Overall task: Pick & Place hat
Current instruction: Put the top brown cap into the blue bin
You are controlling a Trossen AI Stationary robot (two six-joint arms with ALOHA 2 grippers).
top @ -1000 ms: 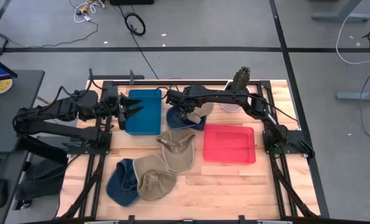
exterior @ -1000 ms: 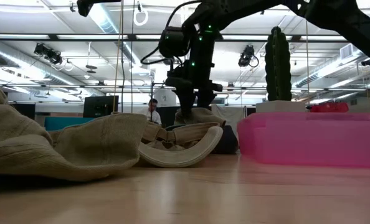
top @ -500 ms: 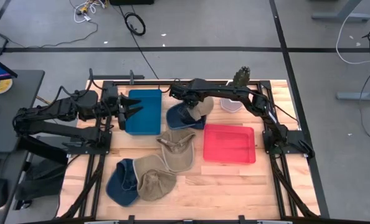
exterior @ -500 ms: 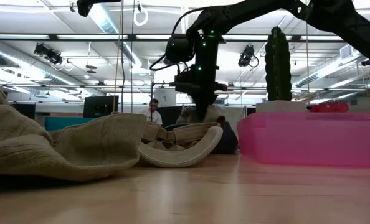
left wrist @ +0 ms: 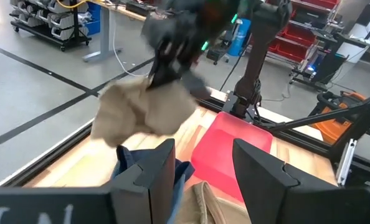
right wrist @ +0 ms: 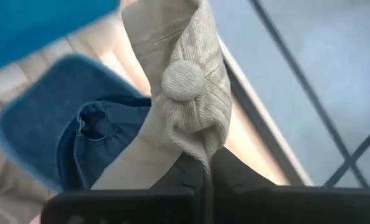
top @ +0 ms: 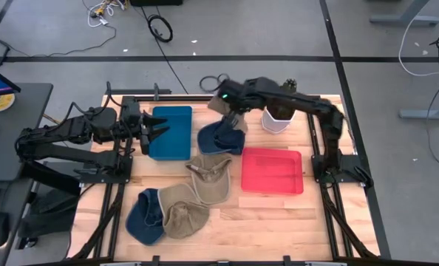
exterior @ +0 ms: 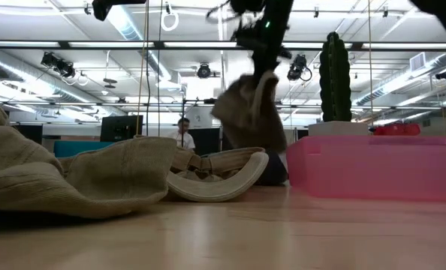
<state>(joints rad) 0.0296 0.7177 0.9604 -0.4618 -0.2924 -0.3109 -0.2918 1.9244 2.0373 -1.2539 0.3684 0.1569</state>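
My right gripper (top: 230, 109) is above the table's far middle, shut on a tan corduroy hat (top: 233, 123) with a cloth button on its crown (right wrist: 184, 79). The hat hangs above a blue denim hat (top: 213, 139) that lies on the table. In the low view the tan hat (exterior: 249, 112) dangles in the air. My left gripper (top: 155, 131) stands open over the blue bin (top: 171, 144), with nothing between its fingers (left wrist: 152, 177). My right gripper pinches a gathered fold of the tan hat's crown (right wrist: 197, 149) between its two fingers, close to the button. The fingers come from above, pointing down. The hat hangs bunched and slack below them, off the table (left wrist: 144, 109).
A red tray (top: 273, 171) lies right of the blue hat. Two more tan hats (top: 208, 179) (top: 182, 213) and another blue one (top: 143, 216) lie toward the near left. A white pot with a cactus (top: 278, 112) stands at the far right. Bare wood shows at the near right.
My right gripper has shut on the tan hat that lay on the blue hat, then gone up and toward the far edge. The tan hat has been lifted off and now hangs bunched below the fingers, while the blue hat has stayed in place.
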